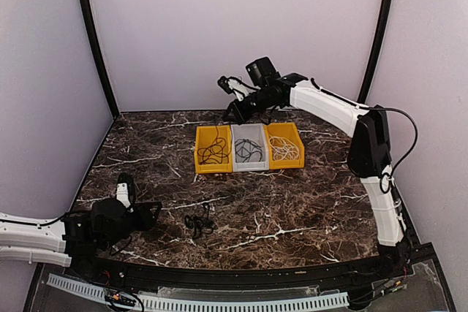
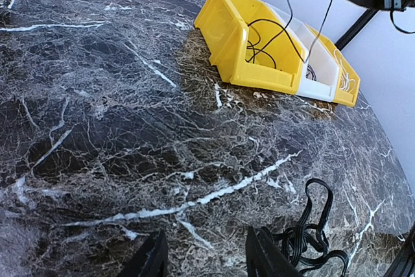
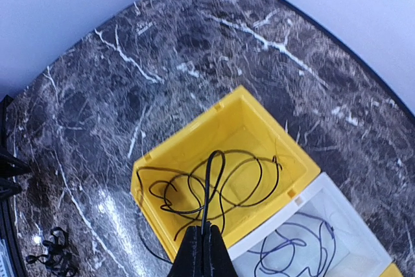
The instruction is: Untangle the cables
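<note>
Above yellow bin (image 3: 249, 124), right claw (image 3: 204, 230) pinches black cable (image 3: 206, 199); grey bin (image 1: 248, 167) adjacent.

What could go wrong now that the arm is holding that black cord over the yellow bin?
The right gripper pinches only one thin strand of the black cable, so the strand might slip out. The rest of the cable lies in crossed loops inside the yellow bin. Pulling up could tighten those loops into a knot, or drag the bin along.
</note>
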Motion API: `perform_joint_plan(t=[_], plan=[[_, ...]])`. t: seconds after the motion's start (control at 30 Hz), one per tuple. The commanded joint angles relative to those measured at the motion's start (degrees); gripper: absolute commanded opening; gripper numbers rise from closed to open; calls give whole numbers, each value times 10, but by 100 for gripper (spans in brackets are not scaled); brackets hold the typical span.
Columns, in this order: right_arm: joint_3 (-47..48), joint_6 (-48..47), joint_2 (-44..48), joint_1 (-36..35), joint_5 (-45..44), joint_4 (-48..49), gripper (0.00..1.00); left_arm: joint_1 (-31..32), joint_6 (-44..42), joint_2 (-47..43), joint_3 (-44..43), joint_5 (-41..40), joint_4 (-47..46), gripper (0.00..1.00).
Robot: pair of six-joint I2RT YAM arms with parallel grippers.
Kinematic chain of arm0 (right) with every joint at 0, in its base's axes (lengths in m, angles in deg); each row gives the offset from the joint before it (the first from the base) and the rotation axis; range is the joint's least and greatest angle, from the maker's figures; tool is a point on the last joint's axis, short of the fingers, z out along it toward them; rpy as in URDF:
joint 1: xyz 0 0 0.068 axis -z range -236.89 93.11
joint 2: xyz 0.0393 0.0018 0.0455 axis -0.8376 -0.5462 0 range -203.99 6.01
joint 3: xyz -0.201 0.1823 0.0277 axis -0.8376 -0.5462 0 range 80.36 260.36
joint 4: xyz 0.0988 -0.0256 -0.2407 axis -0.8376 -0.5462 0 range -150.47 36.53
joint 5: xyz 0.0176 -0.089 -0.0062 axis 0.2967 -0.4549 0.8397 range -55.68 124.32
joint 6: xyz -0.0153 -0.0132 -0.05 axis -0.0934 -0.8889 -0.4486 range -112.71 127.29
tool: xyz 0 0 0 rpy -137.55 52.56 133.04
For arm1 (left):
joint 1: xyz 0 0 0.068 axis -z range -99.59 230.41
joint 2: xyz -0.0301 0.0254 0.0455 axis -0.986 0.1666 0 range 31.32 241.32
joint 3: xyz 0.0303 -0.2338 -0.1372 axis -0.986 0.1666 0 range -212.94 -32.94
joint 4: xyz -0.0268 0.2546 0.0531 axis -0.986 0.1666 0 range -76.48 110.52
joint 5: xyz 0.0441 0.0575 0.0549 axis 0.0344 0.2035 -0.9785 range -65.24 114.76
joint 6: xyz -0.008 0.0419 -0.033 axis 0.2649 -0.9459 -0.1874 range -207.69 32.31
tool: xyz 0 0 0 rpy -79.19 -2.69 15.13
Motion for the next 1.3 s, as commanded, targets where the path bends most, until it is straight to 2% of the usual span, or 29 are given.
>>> perform_joint_plan(t=[0.0, 0.13, 0.7, 1.13, 1.27], plan=[[62, 15, -26, 5, 13, 8, 0, 2, 3, 2, 3, -1, -7, 43], [67, 16, -25, -3, 22, 18, 0, 2, 6, -8, 4, -5, 3, 43], [-8, 6, -82, -6, 30, 196, 0, 2, 10, -22, 8, -6, 18, 43], [-71, -38, -78, -23, -8, 137, 0, 2, 7, -50, 7, -12, 35, 43], [-99, -42, -31, -23, -36, 130, 20, 2, -3, -39, 5, 1, 23, 44]])
